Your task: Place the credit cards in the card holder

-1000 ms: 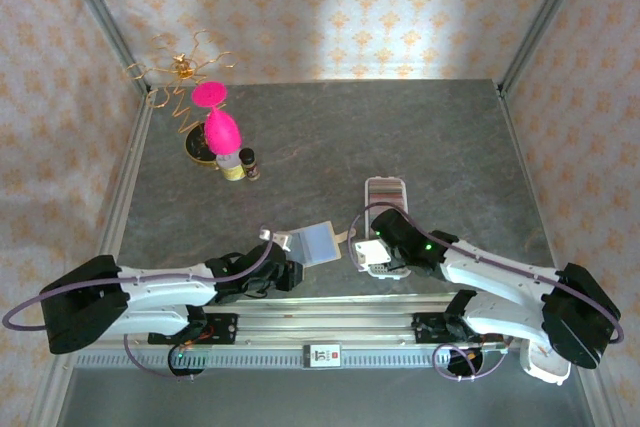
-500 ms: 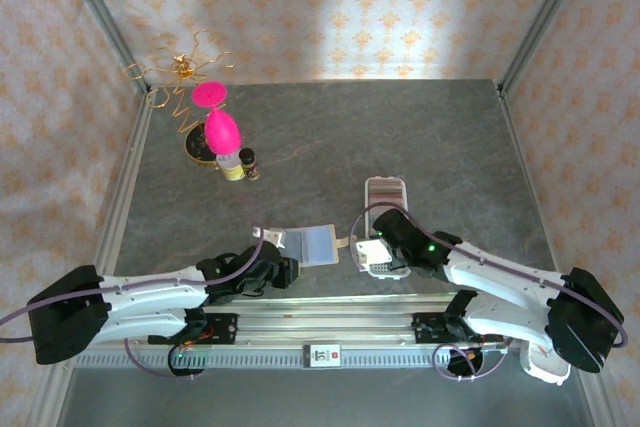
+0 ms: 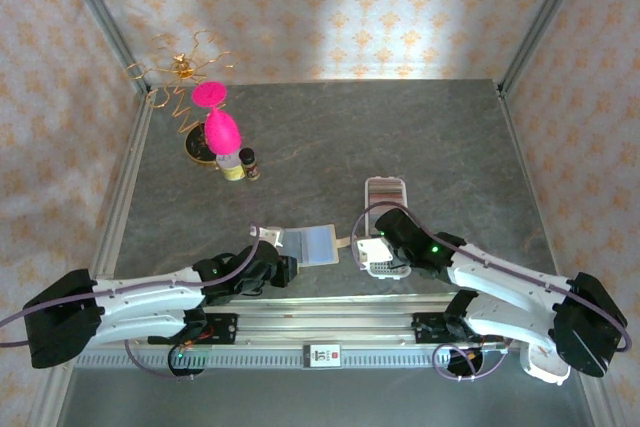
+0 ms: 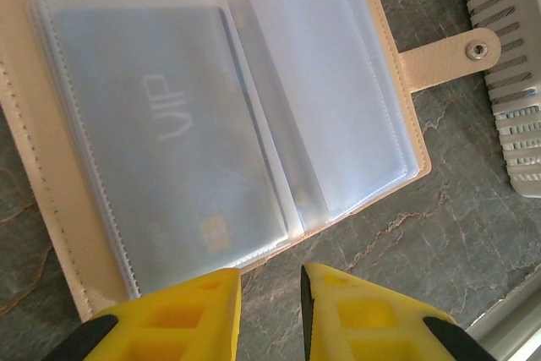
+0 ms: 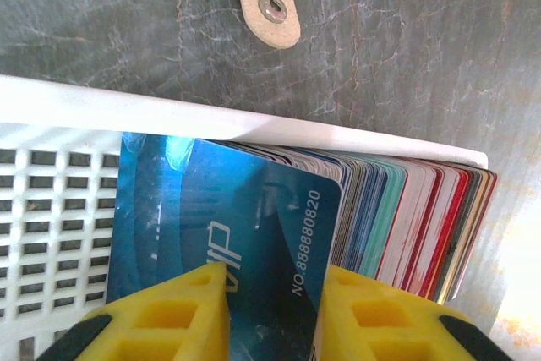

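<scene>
The tan card holder [image 4: 397, 124] lies open on the table, clear sleeves up, with a grey "VIP" card [image 4: 161, 124] in its left sleeve. My left gripper [image 4: 270, 293] stands at the holder's near edge, open by a narrow gap with bare table between the fingers. From above, the card holder [image 3: 308, 243] sits between my left gripper [image 3: 290, 267] and my right gripper [image 3: 372, 252]. The credit cards [image 5: 406, 217] stand packed on edge in a white tray [image 5: 254, 124]. A blue card [image 5: 254, 226] leans out of the stack, and my right gripper [image 5: 275, 293] is open with one finger on each side of it.
The holder's snap tab [image 5: 266, 2] lies on the table just left of the tray. The slotted tray [image 3: 385, 190] runs away from the right arm. At the back left stand a pink ornament [image 3: 220, 127], a gold wire stand [image 3: 185, 67] and small bottles [image 3: 238, 164]. A metal rail [image 3: 320, 332] lines the near edge.
My right gripper's jaws have narrowed around the blue card. The left arm has shifted a little, its gripper staying at the holder's near edge.
</scene>
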